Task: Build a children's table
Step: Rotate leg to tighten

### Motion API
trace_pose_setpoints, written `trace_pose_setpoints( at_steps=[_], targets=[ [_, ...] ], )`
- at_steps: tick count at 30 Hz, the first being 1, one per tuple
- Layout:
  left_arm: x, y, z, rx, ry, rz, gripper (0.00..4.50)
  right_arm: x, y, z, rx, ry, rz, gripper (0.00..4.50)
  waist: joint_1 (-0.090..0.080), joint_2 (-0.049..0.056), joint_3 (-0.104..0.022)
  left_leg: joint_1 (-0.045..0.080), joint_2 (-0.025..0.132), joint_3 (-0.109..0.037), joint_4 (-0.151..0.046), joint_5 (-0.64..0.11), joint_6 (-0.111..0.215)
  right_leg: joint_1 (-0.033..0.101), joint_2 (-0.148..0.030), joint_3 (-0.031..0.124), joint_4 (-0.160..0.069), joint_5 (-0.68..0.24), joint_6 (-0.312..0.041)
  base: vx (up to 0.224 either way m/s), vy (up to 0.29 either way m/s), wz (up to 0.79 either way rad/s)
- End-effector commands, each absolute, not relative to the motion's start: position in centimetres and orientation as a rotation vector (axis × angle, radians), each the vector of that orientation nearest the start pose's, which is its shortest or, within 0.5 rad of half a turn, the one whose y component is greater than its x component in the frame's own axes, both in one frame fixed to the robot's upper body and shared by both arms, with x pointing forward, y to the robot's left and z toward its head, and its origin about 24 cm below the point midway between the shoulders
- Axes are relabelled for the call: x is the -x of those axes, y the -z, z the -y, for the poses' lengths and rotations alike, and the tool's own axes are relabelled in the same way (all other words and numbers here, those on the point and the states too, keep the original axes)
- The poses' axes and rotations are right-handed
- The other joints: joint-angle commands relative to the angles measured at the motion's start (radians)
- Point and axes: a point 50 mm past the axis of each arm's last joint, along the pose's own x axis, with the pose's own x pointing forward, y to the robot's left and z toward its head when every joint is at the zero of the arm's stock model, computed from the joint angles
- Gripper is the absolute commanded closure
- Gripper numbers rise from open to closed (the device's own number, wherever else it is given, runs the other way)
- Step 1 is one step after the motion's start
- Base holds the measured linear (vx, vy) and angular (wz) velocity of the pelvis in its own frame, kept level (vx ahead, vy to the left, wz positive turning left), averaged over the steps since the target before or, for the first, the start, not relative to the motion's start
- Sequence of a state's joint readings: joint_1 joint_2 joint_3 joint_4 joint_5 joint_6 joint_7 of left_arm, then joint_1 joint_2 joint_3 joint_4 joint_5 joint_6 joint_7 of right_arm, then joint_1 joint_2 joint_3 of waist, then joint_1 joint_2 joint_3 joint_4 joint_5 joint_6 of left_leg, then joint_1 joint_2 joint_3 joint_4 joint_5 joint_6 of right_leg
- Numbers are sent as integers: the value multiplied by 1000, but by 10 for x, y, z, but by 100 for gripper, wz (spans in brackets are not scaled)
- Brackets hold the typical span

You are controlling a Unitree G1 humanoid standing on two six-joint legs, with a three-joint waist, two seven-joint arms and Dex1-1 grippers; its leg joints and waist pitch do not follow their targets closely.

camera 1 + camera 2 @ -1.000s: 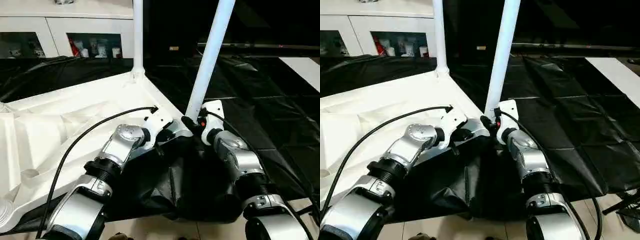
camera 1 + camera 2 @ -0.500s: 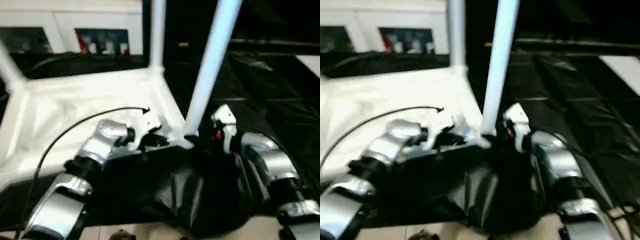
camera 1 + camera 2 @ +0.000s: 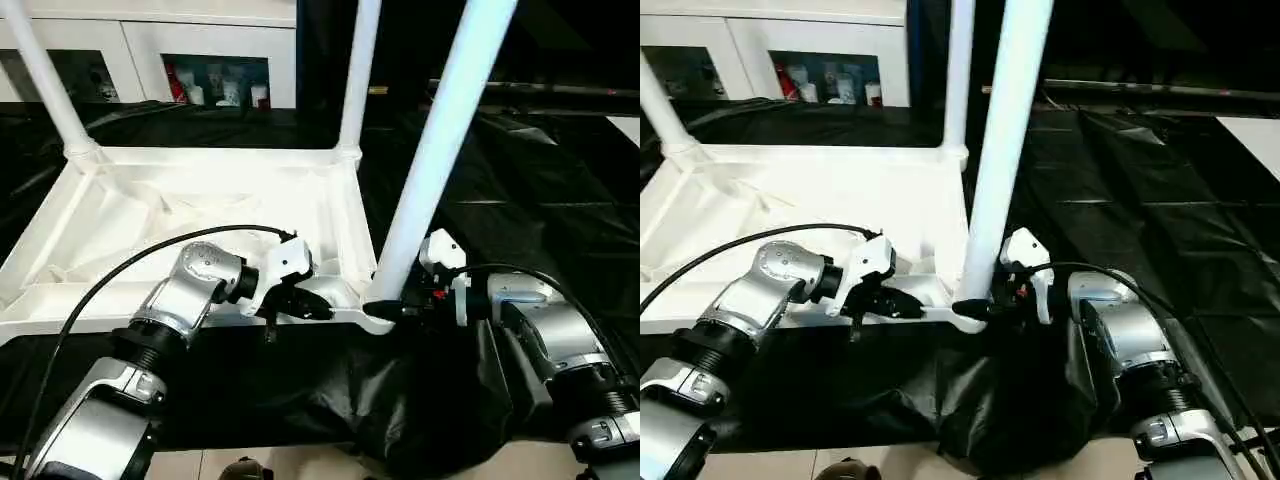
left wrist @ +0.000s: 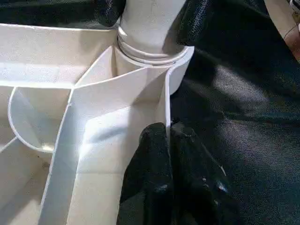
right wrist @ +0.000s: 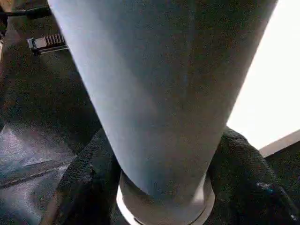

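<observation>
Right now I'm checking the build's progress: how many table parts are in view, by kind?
White legs standing in corner sockets: 3 (near leg, far-right leg, far-left leg)
White tabletop, ribbed underside up: 1
Total: 4 parts

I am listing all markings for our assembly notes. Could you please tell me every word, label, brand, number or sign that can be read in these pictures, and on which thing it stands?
None can be read.
White plastic upside-down table top: no text visible.
White tubular legs: no text visible.
Small bottles and boxes in the white cabinet behind: any labels too small to read.
Silver robot forearms: no markings legible.
</observation>
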State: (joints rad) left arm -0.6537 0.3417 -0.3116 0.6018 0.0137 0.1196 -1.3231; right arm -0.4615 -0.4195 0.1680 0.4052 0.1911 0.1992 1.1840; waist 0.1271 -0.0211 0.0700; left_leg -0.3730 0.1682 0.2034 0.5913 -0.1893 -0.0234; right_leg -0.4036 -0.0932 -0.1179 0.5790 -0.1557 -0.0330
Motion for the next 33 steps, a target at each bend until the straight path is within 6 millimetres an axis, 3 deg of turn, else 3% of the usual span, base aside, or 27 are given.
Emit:
trace_pose_setpoints(
  at_steps=[1, 10, 15, 17, 20, 24, 30, 33],
  targets=[
    [-317, -71, -108, -400, 1522, -404, 450, -299, -61, 153, 169, -1283, -336, 220, -1, -2, -70, 21, 84, -36, -75, -180, 29, 51, -95, 71, -57, -256, -202, 0, 0, 0],
    [-317, -70, -108, -404, 1508, -407, 450, -294, -56, 155, 188, -1307, -378, 248, -1, -3, -69, 20, 83, -36, -73, -171, 41, 52, -93, 70, -56, -250, -202, 0, 0, 0],
    [-325, -68, -105, -403, 1399, -387, 450, -296, -51, 151, 158, -1251, -368, 249, -1, -6, -68, 22, 83, -36, -73, -177, 39, 50, -93, 70, -61, -278, -194, 0, 0, 0],
    [-337, -67, -98, -408, 1248, -379, 450, -309, -38, 148, 112, -1013, -396, 250, -7, -6, -62, 27, 81, -39, -77, -225, 17, 45, -95, 69, -74, -360, -177, 0, 0, 0],
    [-345, -66, -88, -393, 1140, -374, 450, -317, -25, 143, 48, -813, -425, 250, -23, -8, -60, 32, 78, -47, -81, -280, -24, 44, -99, 65, -87, -470, -139, 0, 0, 0],
    [-348, -62, -65, -361, 1038, -375, 450, -329, -16, 129, -55, -540, -430, 251, -36, 1, -59, 31, 78, -48, -84, -299, -26, 38, -97, 66, -94, -464, -129, 0, 0, 0],
    [-346, -61, -43, -342, 1046, -357, 450, -335, -17, 103, -63, -505, -416, 251, -44, 3, -57, 31, 73, -50, -85, -336, -22, 39, -96, 63, -103, -502, -105, 0, 0, 0],
    [-347, -63, -42, -342, 1056, -348, 450, -339, -25, 102, -82, -530, -365, 251, -43, 1, -57, 33, 74, -50, -85, -344, -17, 37, -97, 64, -104, -508, -100, 0, 0, 0]
  ],
)
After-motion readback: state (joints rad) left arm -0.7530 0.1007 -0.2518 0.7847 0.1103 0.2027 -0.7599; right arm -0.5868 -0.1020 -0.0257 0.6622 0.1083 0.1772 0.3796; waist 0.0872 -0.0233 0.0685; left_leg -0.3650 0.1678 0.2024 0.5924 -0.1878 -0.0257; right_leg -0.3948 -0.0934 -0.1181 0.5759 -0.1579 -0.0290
